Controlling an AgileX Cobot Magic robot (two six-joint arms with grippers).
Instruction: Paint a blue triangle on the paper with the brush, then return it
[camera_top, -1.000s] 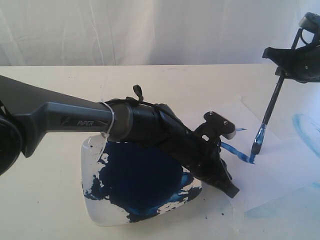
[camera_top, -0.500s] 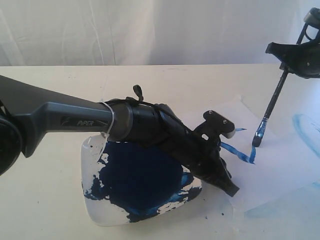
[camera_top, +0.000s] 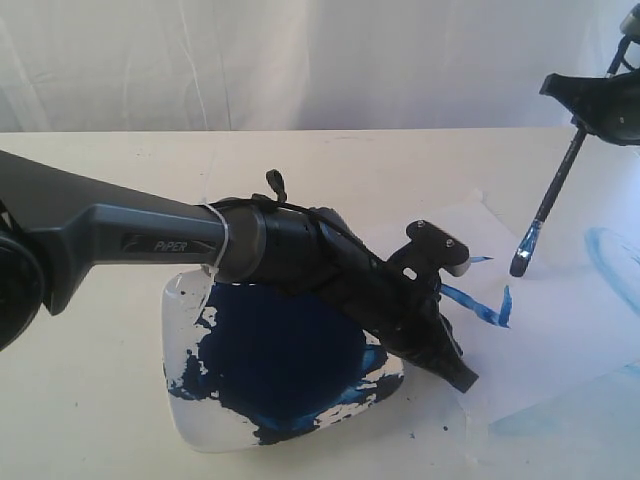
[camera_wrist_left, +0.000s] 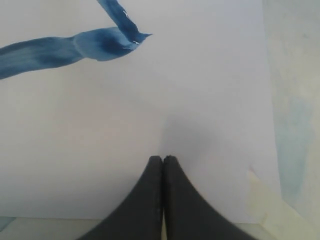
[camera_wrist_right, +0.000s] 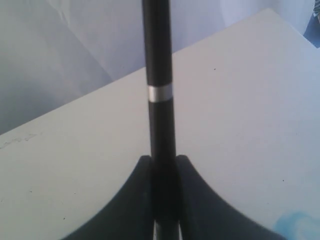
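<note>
Right wrist view: right fingers (camera_wrist_right: 131, 200) clamp the brush (camera_wrist_right: 159, 60).

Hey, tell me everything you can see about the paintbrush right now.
The brush is long and thin, with a glossy black handle, a silver band and blue-stained bristles. It leans tilted, bristles down, over the white paper, near the painted blue strokes. The right end effector is shut on its upper handle. Whether the tip touches the sheet cannot be told.
</note>
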